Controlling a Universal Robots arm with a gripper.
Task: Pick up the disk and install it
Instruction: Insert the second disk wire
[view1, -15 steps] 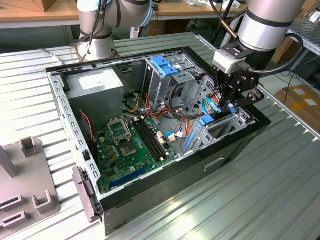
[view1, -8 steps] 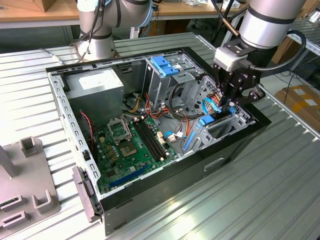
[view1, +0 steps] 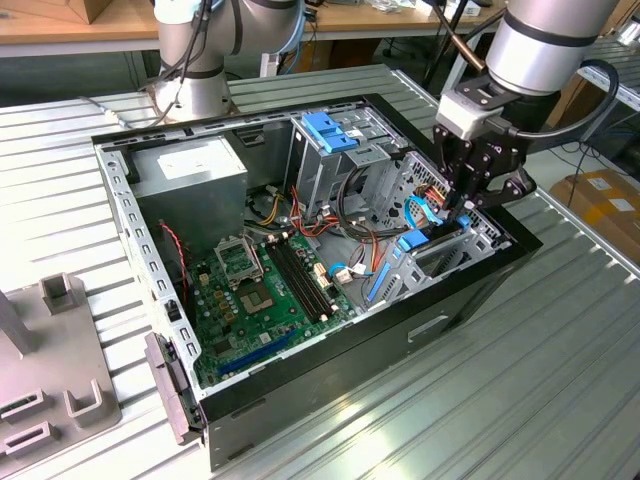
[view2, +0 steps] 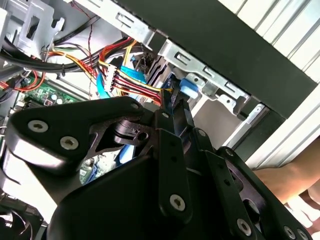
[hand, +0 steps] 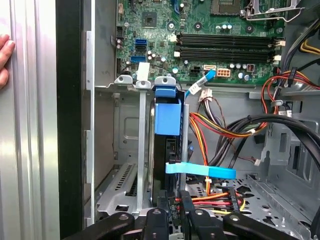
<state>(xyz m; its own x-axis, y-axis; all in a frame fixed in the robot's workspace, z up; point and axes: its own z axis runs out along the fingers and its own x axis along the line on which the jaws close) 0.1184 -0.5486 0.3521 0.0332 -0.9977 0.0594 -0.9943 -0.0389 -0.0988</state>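
Tool (hand: 175, 202) narrow, seemingly pinching the upright blue-framed grey disk (hand: 167, 117) in its bay slot.

My gripper (view1: 462, 207) stands in a narrow place at the edge of the computer case (view1: 470, 290). The disk (hand: 169, 150) sits on its edge in the metal bay (hand: 125, 165) just before my fingers. Beside me a bundle of coloured cables (hand: 235, 132) crowds the way. Beyond the case wall, a person's fingers (hand: 5, 60) rest on the table (hand: 25, 150).
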